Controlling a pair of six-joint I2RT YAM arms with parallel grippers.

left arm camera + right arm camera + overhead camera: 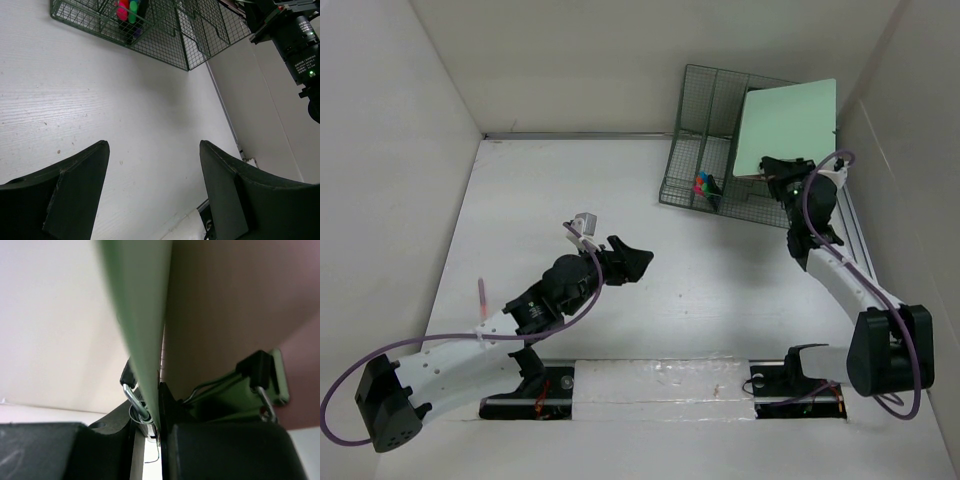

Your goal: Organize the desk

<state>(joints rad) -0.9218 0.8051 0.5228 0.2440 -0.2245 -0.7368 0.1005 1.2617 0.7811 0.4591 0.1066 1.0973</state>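
Caught in the filing step of tidying the white surface (720, 300), spread wide beneath both arms and bordered by plain walls. Pinched the lower edge of a pale green board (140, 315) between the right fingers (220, 450), pressed tight on it just beside a black clip (257, 371). Held that board over the right part of a dark green wire rack (692, 150) at the far right corner of the surface, broad face turned up toward the overhead camera. Noted bright markers (127, 10) standing in a near compartment of the rack. Spread the left fingers (70, 200) wide with nothing between them, hovering over the middle of the surface, well apart from the rack. Judged the board not yet seated in any slot. Judged the next move to call for parting the right fingers. Could not tell which slot lay directly beneath the board.
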